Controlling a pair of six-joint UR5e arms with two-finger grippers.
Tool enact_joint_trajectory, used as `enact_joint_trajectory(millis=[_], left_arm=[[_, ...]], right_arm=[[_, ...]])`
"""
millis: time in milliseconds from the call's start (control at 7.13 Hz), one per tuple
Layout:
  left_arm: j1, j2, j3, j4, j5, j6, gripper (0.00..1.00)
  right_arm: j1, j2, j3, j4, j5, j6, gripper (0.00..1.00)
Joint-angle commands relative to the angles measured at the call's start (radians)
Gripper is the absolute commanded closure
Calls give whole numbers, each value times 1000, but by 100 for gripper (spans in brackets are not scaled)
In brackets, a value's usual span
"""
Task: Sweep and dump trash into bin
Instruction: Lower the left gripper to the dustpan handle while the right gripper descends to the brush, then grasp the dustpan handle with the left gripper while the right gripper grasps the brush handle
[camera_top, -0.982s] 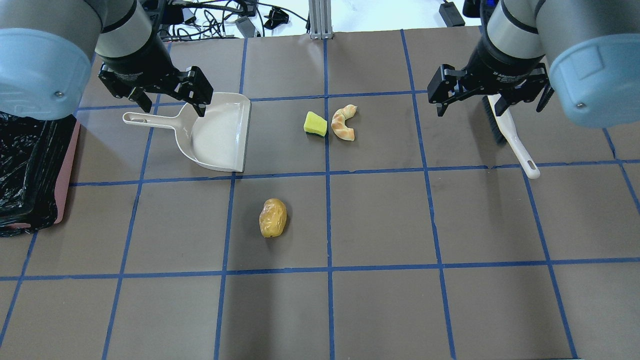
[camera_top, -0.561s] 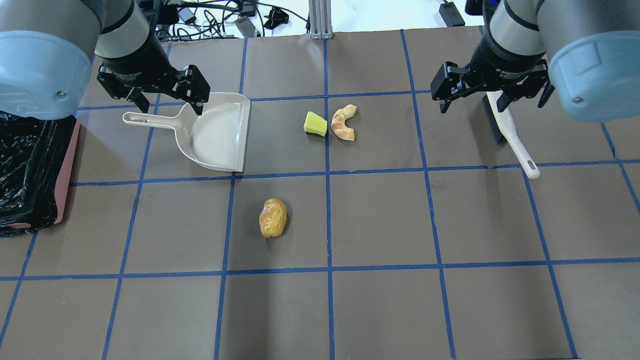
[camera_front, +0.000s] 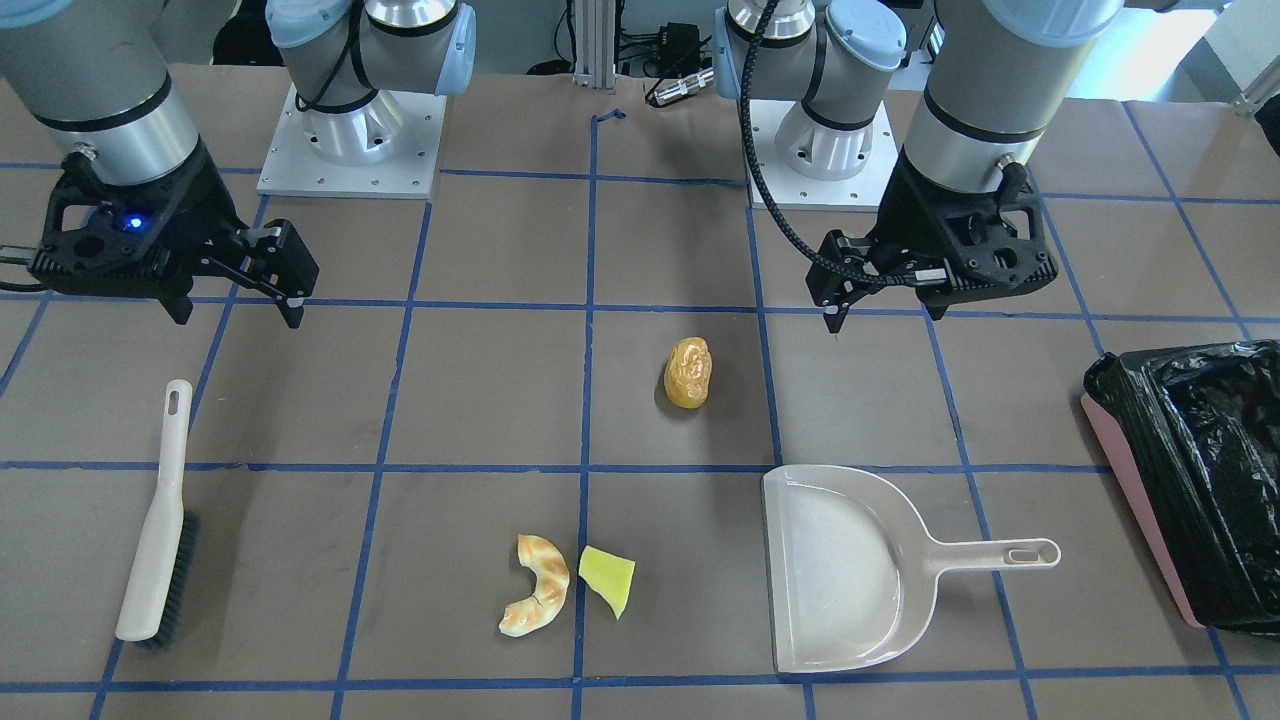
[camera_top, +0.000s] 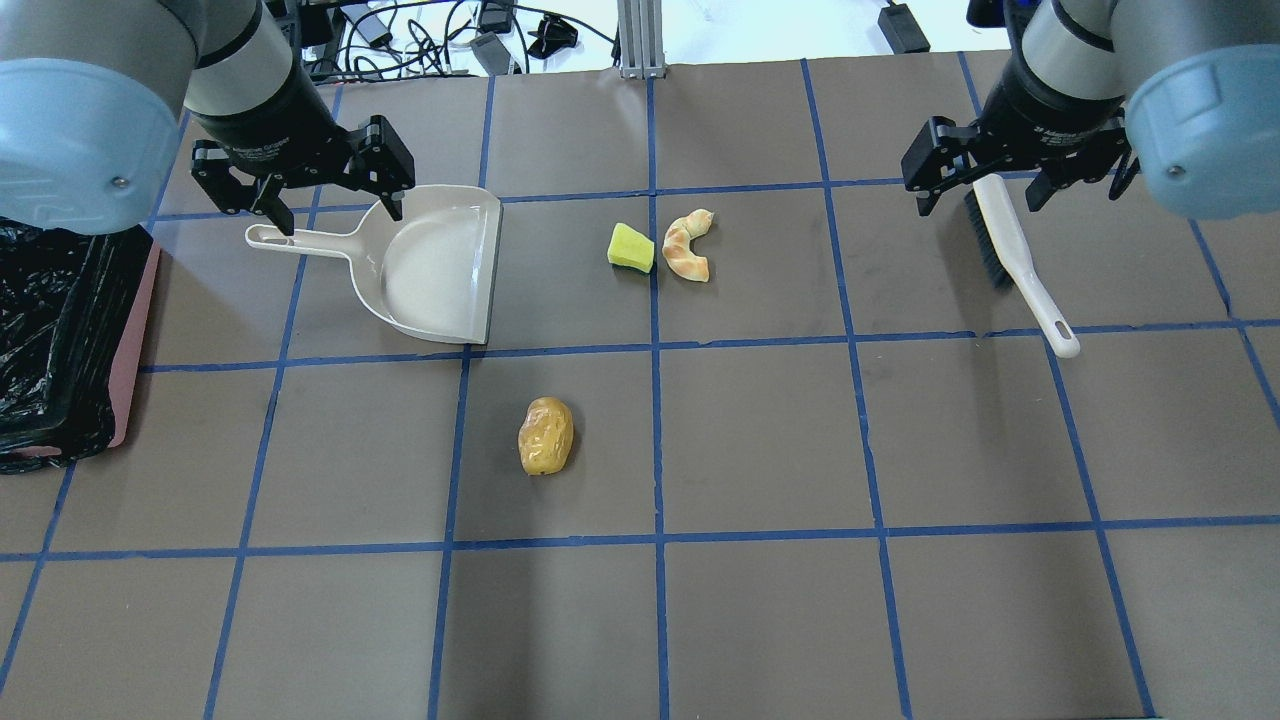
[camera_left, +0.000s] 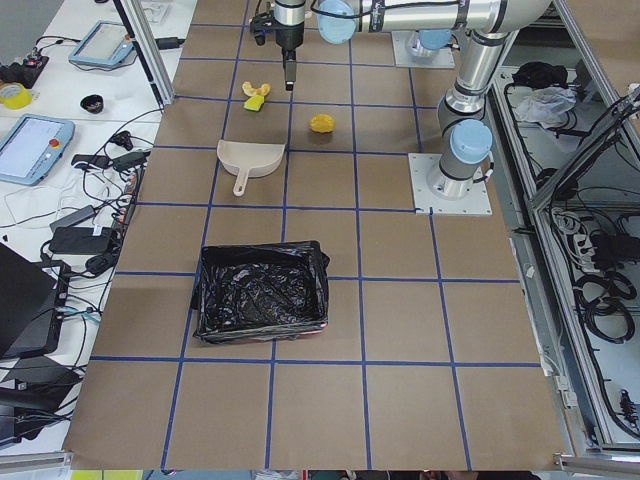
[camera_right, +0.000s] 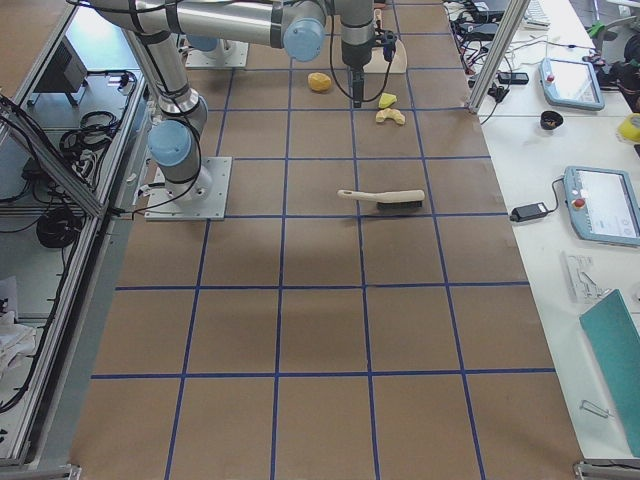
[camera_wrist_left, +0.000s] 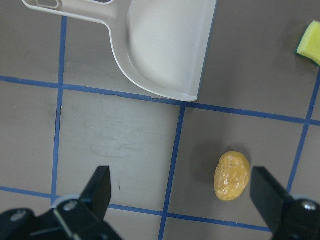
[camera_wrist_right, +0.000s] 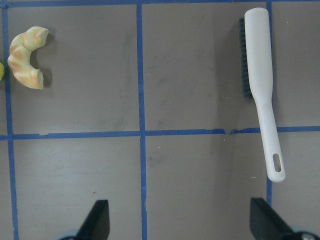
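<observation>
Both spread, empty: left gripper (camera_front: 887, 318) near dustpan (camera_front: 840, 570), right gripper (camera_front: 240, 316) near brush (camera_front: 155, 545)

Right pincer (camera_top: 1020, 197) shifted outward

Overhead, from the lump (camera_top: 545, 436), the dustpan (camera_top: 440, 265) is found at eleven o'clock, the wedge (camera_top: 630, 248) at one, the bin (camera_top: 60, 330) at nine.

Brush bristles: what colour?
Black bristles on a cream-white brush; clearest in the right wrist-mounted view.
</observation>
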Motion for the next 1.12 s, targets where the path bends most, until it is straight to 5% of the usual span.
enact_joint_trajectory(millis=[0, 421, 561, 982], left_arm=[[92, -2, 6, 13, -101, -163, 0], [243, -29, -42, -123, -109, -292, 0], [249, -52, -34, -83, -32, -344, 0], [259, -132, -39, 156, -21, -489, 1]], right_arm=[[-16, 50, -1, -46, -5, -16, 0], [-85, 63, 11, -47, 2, -101, 1], [-128, 74, 13, -48, 2, -197, 1], [-173, 142, 21, -91, -27, -249, 2]])
